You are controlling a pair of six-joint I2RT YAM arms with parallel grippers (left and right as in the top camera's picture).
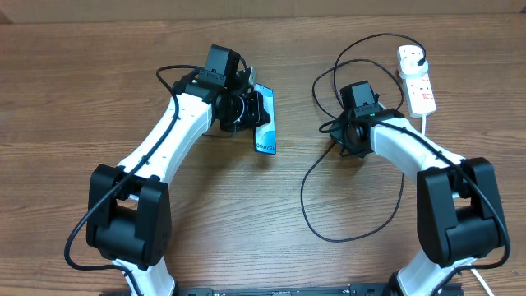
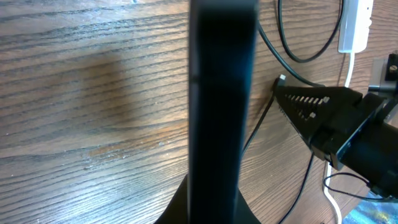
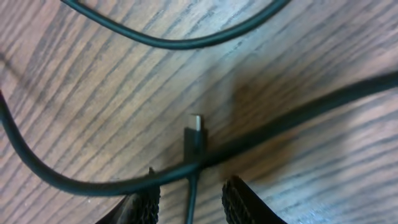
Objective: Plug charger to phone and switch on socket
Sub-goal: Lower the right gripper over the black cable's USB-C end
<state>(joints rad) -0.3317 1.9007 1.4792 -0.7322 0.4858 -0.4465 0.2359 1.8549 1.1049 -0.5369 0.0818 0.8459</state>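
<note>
**Item 1, phone** [image 2: 221,112]. Closest to the left wrist lens, a dark upright bar seen edge-on. It is clamped in the fully closed left end effector [image 1: 251,111]. From overhead it is held tilted above the table, near the table's centre, with the teal screen facing mostly up.

**Item 2, right end effector** [image 3: 191,202]. Partly open and pointed down at the table [image 1: 82,82]. Its fingers [image 3: 142,202] stand either side of the charger's thin lead. The gap is wider than the lead, so nothing appears to be gripped.

**Item 3, charger** [image 3: 180,43]. Black cable in loose loops across the right half of the table. The connector [image 3: 196,121] lies just ahead of the right fingertips, tip pointing away from them. It is well apart from the phone.

**Item 4, socket** [image 1: 417,82]. White strip at the far right, thick white cord [image 1: 424,123] trailing toward the robot. A white plug [image 1: 415,56] sits in its far end. The switch position is too small to read.

**Containers.** None in view.

**Progress, as judged.**
- Done: phone picked up and presented, plug apparently seated in the socket.
- Left: grip the connector, mate it to the phone's port, press the socket switch.

The task looks less than halfway along.
</note>
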